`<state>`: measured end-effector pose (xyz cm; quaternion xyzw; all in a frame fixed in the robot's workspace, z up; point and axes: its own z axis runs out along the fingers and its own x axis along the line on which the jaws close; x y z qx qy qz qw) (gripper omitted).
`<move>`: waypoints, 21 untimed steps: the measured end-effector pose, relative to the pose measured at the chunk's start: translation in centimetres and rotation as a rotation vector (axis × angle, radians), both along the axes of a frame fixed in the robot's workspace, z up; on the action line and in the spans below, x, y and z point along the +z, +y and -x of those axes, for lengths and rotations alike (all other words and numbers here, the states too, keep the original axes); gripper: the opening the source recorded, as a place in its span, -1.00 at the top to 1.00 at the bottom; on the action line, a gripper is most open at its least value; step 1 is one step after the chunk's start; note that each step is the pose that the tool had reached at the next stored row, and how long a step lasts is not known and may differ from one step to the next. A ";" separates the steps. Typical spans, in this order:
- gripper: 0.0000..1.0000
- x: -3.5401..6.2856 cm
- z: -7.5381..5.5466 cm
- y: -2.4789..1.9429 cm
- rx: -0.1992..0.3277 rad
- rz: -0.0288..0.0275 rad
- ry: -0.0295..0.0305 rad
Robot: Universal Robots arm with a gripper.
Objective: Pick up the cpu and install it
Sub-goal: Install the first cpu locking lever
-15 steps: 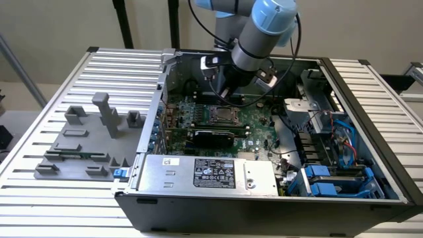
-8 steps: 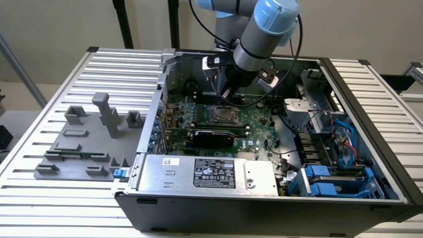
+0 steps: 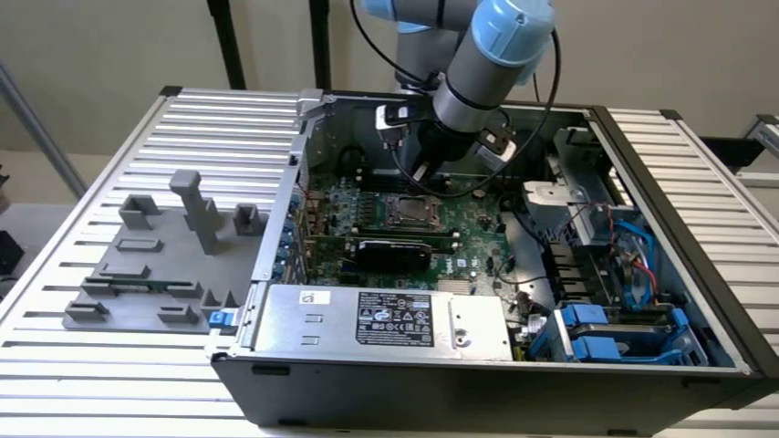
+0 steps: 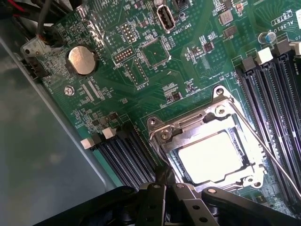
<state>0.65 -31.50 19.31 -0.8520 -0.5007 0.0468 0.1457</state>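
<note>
My arm reaches down into the open case (image 3: 681, 301), which lies on its side on a slatted table (image 3: 146, 146). My pincer (image 3: 420, 178) hangs just above the green board (image 3: 469, 224), near the case's far wall. Its fingers are mostly hidden behind my wrist in the exterior view, but in the wrist view its black linkage (image 4: 164, 205) shows; it is closed.

Exterior view: the socket (image 3: 408, 212) sits near the middle of the board, just below my pincer. The silver supply box (image 3: 383, 319) lies along the case's near edge. Blue drive bays (image 3: 608, 333) occupy the near corner on the exterior view's right. A grey fixture tray (image 3: 134, 274) sits on the table, outside the case on the exterior view's left.

Wrist view: the cpu (image 4: 211, 157) lies flat inside the socket frame (image 4: 162, 129), its pale metal top glaring bright. It is not in my grip. A thin lever (image 4: 263, 146) runs along one side of the frame. Black memory slots (image 4: 127, 157) flank the socket on both sides. A coin cell (image 4: 82, 60) sits near the board's edge, and an internal USB port (image 4: 166, 18) stands well apart from the socket.
</note>
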 end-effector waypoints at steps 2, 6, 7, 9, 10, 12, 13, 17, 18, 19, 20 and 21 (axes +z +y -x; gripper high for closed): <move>0.79 -0.01 -0.2 -0.02 0.000 0.0000 0.0000; 0.79 -0.02 -0.5 -0.08 0.000 -0.0003 0.0000; 0.79 -0.02 -0.5 -0.11 0.000 -0.0004 0.0000; 0.79 -0.03 -0.6 -0.21 0.000 -0.0008 0.0000; 0.79 -0.03 -0.7 -0.25 0.000 -0.0010 -0.0001; 0.79 -0.02 -0.8 -0.34 0.000 -0.0015 0.0005; 0.79 -0.01 -0.9 -0.39 0.000 -0.0019 0.0008; 0.79 -0.01 -1.2 -0.53 0.000 -0.0054 -0.0001; 0.79 -0.01 -1.3 -0.57 0.000 -0.0067 -0.0002; 0.79 0.00 -1.3 -0.60 0.000 -0.0085 0.0000; 0.79 0.00 -1.3 -0.64 0.000 -0.0107 0.0000; 0.79 0.00 -1.3 -0.66 0.000 -0.0133 0.0001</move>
